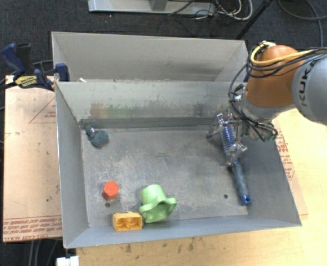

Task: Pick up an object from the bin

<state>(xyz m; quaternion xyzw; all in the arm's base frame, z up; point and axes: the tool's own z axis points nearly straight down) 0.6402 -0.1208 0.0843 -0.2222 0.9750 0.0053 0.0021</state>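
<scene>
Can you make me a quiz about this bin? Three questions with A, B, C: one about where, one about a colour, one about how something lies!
1. Where in the bin is the yellow block?
A middle
B bottom-left corner of the view
C against the far wall

2. What colour is the lump right beside that block?
A green
B purple
C white

3. How is the blue stick?
A standing upright
B hanging in the air
C lying on the floor

Answers: B, it sits low and left; A, the lump is plainly green; C, it stretches along the floor, its upper end by the gripper.

Grey arm (pixel 317 90), orange cover (pixel 270 79), silvery hand (pixel 233 148).
</scene>
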